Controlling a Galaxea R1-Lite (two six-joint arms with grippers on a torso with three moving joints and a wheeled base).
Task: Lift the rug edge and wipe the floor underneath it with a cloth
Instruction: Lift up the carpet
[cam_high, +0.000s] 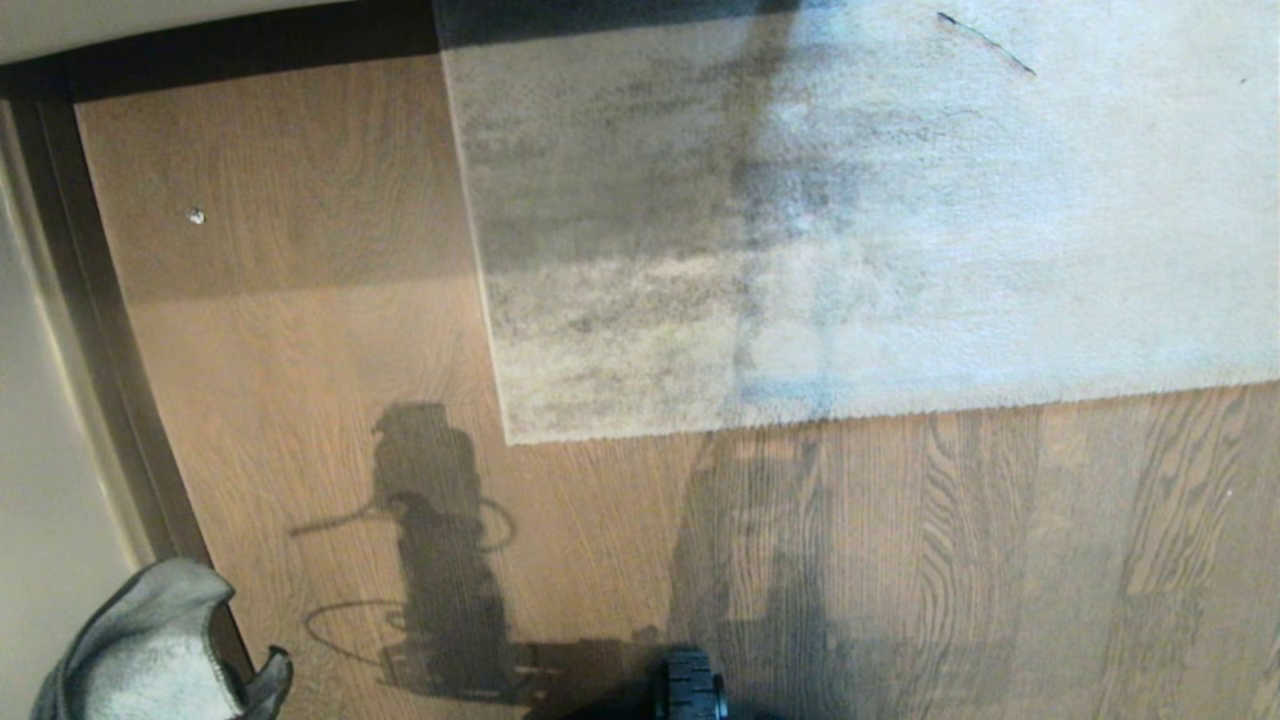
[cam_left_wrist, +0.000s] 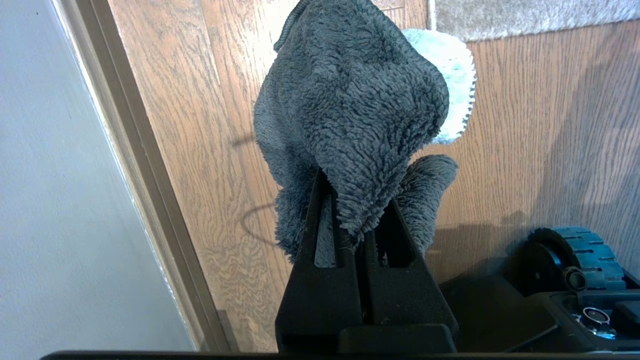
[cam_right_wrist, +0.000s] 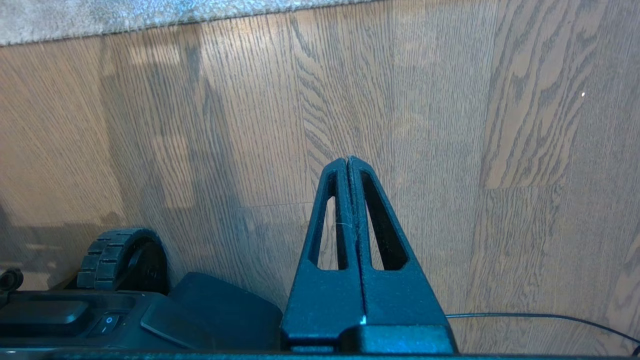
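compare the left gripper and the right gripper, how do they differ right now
The left gripper is shut on the cloth, which bunches over its tips; the right gripper is shut on nothing, tips pressed together. The left hangs near the skirting strip; the right hangs over open floor. Both are black, above the floor.

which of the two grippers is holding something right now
The left gripper: its jaws pinch the grey cloth. The right gripper is shut on nothing.
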